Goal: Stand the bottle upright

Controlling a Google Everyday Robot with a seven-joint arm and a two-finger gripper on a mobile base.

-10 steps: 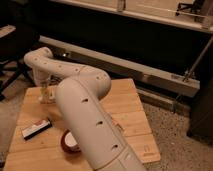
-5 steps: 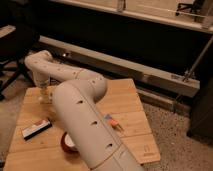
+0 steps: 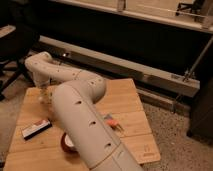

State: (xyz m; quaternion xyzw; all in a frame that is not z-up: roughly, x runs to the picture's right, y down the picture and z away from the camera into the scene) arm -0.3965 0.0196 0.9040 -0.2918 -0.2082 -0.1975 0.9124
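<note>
1. The two-finger gripper (image 3: pixel 43 90) hangs over the far-left corner of the pale wooden table (image 3: pixel 131 95), jaws spread wide, apparently grasping nothing.
2. The small pale translucent plastic bottle (image 3: pixel 46 100) lies directly beneath it, mostly hidden, so I cannot tell its long axis.
3. I count one arm, one bottle, one flat black-white-red box (image 3: pixel 36 129), one red-brown bowl (image 3: pixel 65 145) and one small orange item.

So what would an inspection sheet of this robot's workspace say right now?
Surface: wooden table on a speckled floor.
Job's things: bottle, a pale shape at the far left under the gripper; upright or lying cannot be told.
Clutter: black-white-red box; red-brown bowl, partly behind the arm; small orange item.
Gripper: gripper open, pointing down over the table's far-left part.
Cables: nothing seen.
Surroundings: dark wall, long pale rail.
</note>
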